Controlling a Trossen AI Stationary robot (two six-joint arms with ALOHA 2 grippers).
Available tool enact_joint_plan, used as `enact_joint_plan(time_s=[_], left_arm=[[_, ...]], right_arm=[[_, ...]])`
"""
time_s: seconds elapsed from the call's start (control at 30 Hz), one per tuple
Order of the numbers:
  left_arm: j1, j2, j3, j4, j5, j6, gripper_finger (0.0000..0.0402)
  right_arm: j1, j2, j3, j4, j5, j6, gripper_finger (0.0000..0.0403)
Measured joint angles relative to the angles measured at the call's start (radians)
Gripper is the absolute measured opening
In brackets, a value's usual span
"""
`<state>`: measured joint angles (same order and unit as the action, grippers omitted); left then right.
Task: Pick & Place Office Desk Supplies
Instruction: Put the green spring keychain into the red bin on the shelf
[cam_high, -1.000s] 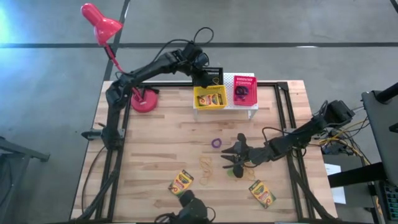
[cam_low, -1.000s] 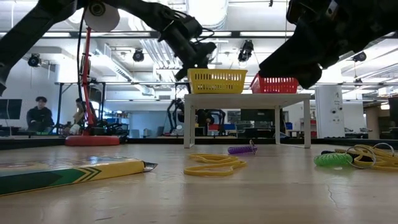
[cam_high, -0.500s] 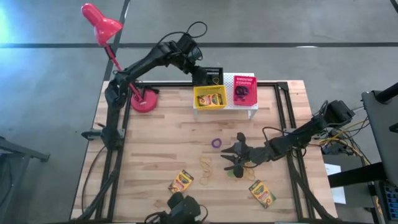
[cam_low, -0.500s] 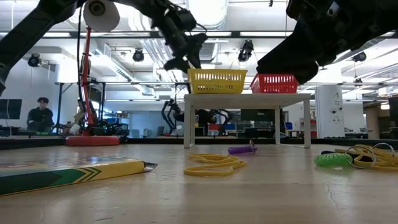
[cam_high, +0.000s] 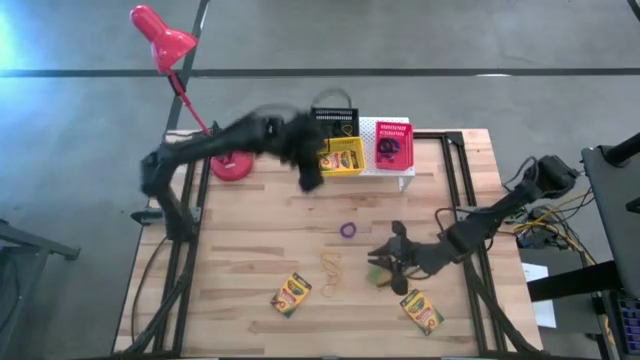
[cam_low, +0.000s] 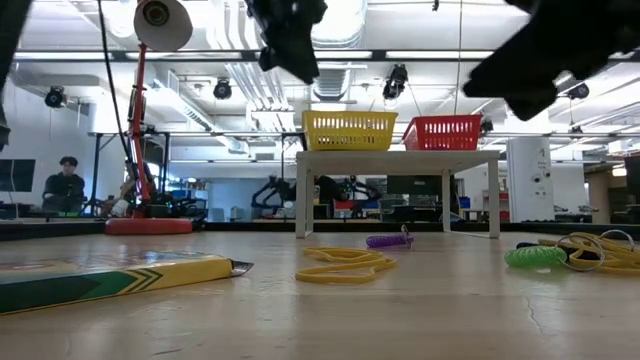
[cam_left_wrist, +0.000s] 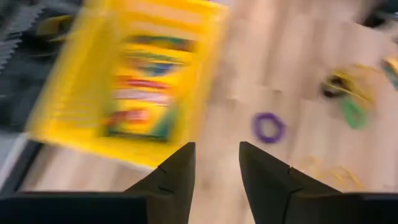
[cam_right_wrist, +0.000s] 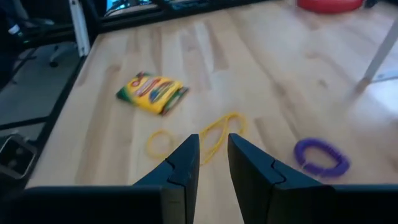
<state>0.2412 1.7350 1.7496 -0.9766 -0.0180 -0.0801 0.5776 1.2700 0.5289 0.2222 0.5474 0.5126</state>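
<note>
Between picks, I judge. Left gripper (cam_left_wrist: 214, 163) empty, fingers narrowly parted, above table by yellow basket (cam_high: 339, 157) holding 1 crayon box (cam_left_wrist: 142, 81). Right gripper (cam_right_wrist: 212, 155) narrow, empty, over rubber bands (cam_right_wrist: 214, 137). Next: descend on purple ring (cam_high: 348, 229).

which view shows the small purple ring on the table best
The right wrist view: the small purple coiled ring lies large and unobstructed on the wooden table. The left wrist view shows it smaller and blurred, the high view as a tiny loop, and the low view only edge-on.
</note>
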Motion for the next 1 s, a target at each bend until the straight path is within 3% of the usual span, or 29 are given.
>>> enact_joint_plan(time_s=[0.3, 0.53, 0.73, 1.0], left_arm=[[-0.387, -0.219, -0.595, 0.626, -0.141, -0.005, 0.0129], [-0.579, -0.233, -0.931, 1.129, -0.23, -0.004, 0.0129], [-0.62, -0.203, -1.114, 1.433, -0.279, -0.14, 0.0129], [-0.613, -0.199, -1.175, 1.456, -0.387, -0.243, 0.0129]], right_arm=[[0.141, 0.06, -0.004, -0.015, 0.006, 0.121, 0.0082], [0.173, 0.178, -0.004, -0.007, -0.028, 0.206, 0.0083], [0.149, 0.271, 0.01, -0.003, -0.131, 0.132, 0.0108], [0.146, 0.424, 0.087, -0.007, -0.105, -0.134, 0.0152]])
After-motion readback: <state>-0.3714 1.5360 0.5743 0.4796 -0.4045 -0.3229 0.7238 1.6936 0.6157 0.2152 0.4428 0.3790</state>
